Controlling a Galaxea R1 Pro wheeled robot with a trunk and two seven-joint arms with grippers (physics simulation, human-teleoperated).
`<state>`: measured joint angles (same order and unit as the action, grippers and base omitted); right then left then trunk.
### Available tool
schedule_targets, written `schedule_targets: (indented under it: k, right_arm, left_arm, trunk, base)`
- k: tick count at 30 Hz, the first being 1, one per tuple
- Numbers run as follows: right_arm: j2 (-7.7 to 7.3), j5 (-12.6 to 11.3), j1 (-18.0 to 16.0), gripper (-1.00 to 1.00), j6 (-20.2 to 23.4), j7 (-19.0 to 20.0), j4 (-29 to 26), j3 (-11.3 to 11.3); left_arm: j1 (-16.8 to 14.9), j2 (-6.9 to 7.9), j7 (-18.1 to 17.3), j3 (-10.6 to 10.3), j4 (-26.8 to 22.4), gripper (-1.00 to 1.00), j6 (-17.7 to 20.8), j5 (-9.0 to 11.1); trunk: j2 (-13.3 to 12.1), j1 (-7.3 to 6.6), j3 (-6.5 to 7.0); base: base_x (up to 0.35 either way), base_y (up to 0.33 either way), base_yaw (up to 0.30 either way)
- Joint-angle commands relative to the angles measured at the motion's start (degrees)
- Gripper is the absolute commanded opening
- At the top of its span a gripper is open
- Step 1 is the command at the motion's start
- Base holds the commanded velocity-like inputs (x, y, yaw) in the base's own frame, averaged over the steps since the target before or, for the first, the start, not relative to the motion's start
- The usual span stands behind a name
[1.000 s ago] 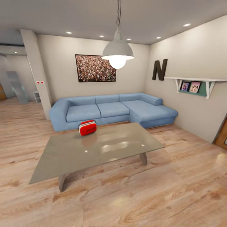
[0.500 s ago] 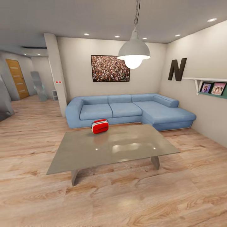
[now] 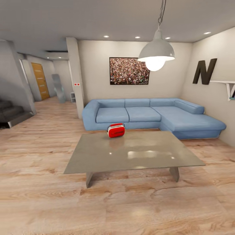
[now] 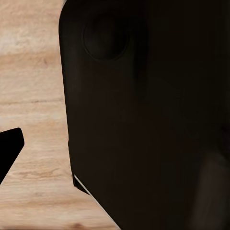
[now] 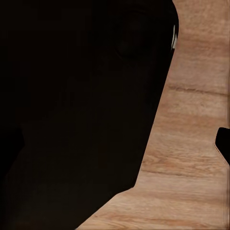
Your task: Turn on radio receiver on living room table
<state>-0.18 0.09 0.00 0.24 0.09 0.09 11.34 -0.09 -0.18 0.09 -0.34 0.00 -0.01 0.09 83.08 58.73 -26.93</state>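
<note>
- Jaws of both grippers cannot be judged: each wrist view looks past a large dark shape, seemingly part of the robot's own body, down at wood plank floor (image 4: 33,96), and whether the fingers are apart or together cannot be told.
- From the head view, the radio receiver (image 3: 116,130) sits upright near the far edge of the table (image 3: 130,156), on the side facing the blue sofa (image 3: 147,116). It is a small red box with white trim and a thin handle on top.
- Compared with a second ago, the whole scene has slid rightward across the picture: the camera has swung left, not the furniture. A hallway with an orange door (image 3: 41,81) and dark stairs (image 3: 11,112) now show at the left, while the wall shelf has almost left the frame on the right.
- Radio and table now sit nearer the picture's centre, so the robot seems to be lining itself up with them.
- Table and radio remain well away from the robot; my guess is that more driving is needed before any arm can reach the switch.
</note>
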Motion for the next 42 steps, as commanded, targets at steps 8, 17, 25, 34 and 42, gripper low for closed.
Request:
schedule_targets:
  k: [8, 17, 25, 34, 42]
  right_arm:
    - [0.00, 0.00, 0.00, 1.00, -0.06, 0.00, 0.00, 0.00]
    - [0.00, 0.00, 0.00, 1.00, -0.06, 0.00, 0.00, 0.00]
    - [0.00, -0.04, 0.00, 1.00, -0.15, 0.00, 0.00, 0.00]
    - [0.01, -0.09, 0.00, 1.00, -0.15, 0.00, 0.00, 0.00]
    - [0.00, -0.09, 0.00, 1.00, -0.15, 0.00, 0.00, 0.00]
  left_arm:
    - [0.00, 0.00, 0.00, -0.01, 0.00, 1.00, -0.02, 0.00]
    - [0.00, 0.00, 0.00, -0.01, 0.00, 1.00, -0.01, 0.00]
    - [0.00, 0.00, 0.00, -0.01, 0.00, 1.00, -0.01, 0.00]
    - [0.00, 0.00, 0.00, -0.01, 0.00, 1.00, -0.03, 0.00]
    - [0.00, 0.00, 0.00, -0.01, 0.00, 1.00, -0.07, 0.00]
  trunk:
    - [0.00, 0.00, 0.00]
    - [0.00, 0.00, 0.00]
    - [0.00, 0.00, 0.00]
    - [0.00, 0.00, 0.00]
    - [0.00, 0.00, 0.00]
  base:
    - [0.000, 0.000, 0.272]
    - [0.000, 0.000, 0.272]
    - [0.000, 0.000, 0.272]
    - [0.000, 0.000, 0.272]
    - [0.000, 0.000, 0.272]
